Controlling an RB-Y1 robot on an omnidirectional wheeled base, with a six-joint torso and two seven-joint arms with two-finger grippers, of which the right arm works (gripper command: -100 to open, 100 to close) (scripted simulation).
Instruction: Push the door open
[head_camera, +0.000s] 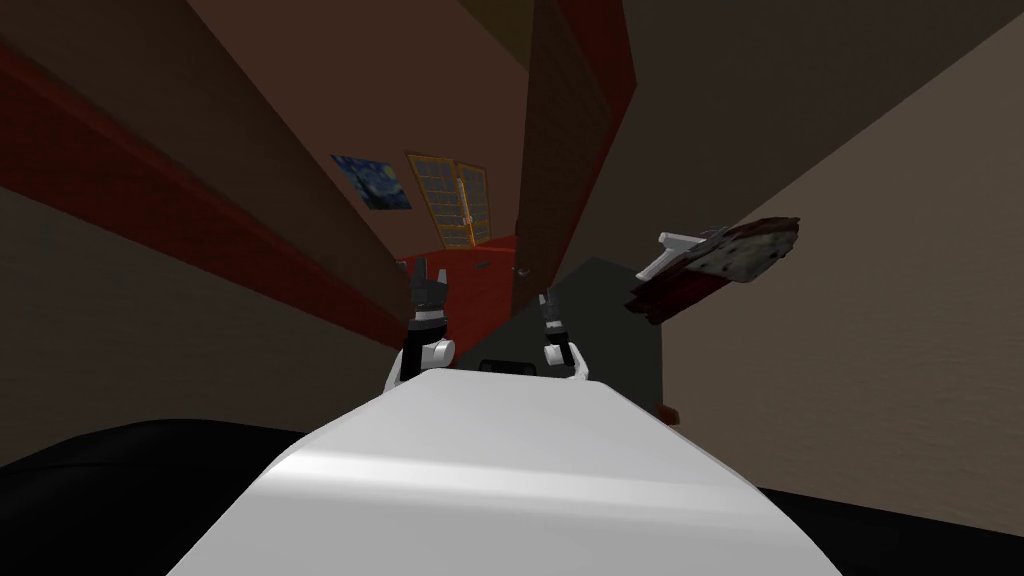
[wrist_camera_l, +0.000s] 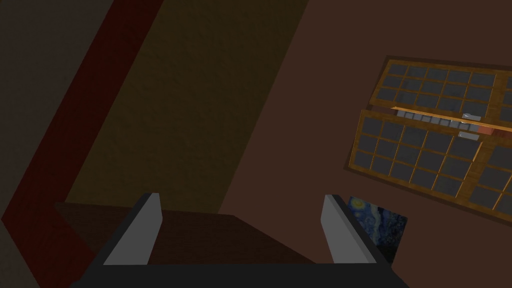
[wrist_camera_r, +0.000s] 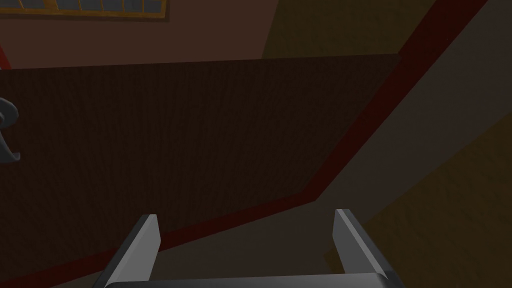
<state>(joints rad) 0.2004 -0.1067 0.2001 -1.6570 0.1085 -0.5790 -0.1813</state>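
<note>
Dark brown door (wrist_camera_r: 175, 140) stands just ahead of our right gripper (wrist_camera_r: 245, 215), fingers spread; its grey handle (wrist_camera_r: 7, 131) is cut off. Our left gripper (head_camera: 421, 272), raised alongside, also released.

Left gripper (wrist_camera_l: 241, 196): two thin, light grey blade fingers (wrist_camera_l: 145, 235) with darker outer edges, on a dark box. Right gripper (wrist_camera_r: 246, 214): same build. Head view, centre of frame: left forearm (head_camera: 428, 340) and right forearm (head_camera: 556, 340) dark, banded light at the wrist, with rounded white housings below.
</note>
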